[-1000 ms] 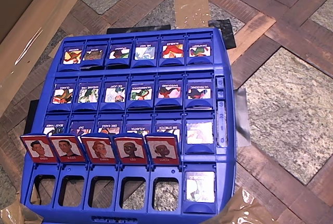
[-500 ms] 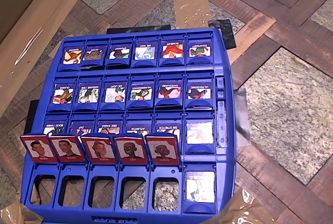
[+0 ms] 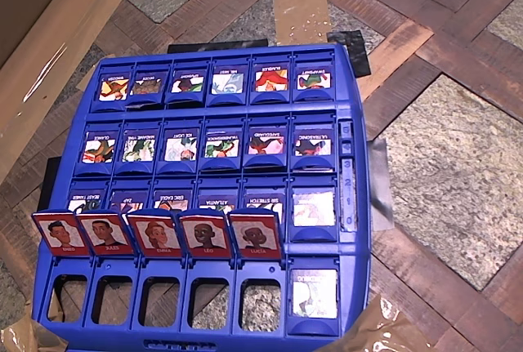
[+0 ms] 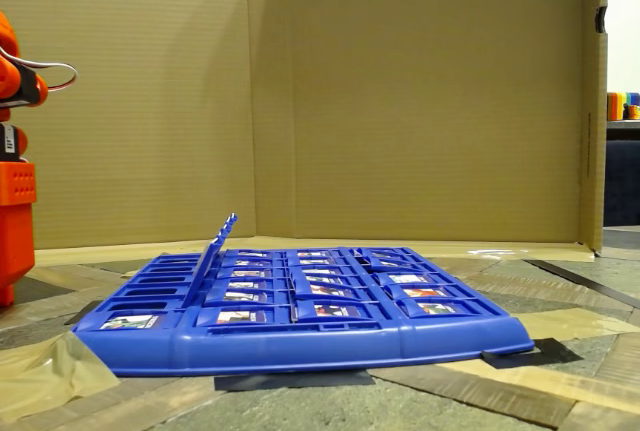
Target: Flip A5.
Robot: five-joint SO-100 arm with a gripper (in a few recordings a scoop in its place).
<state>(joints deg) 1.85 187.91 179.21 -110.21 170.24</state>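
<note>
From overhead, five red tiles are standing upright along the blue board's near row; A5 is standing fifth from the left. In the fixed view, the orange arm is showing at left, its gripper's state impossible to tell.

My arm stands at the left edge of the fixed view as an orange upright column, cropped by the frame. The lower section is a boxy orange housing; above it sit rounded orange joint segments with a dark band between them. A thin grey cable loops out to the right from the upper segments. My pincer's state cannot be determined.
</note>
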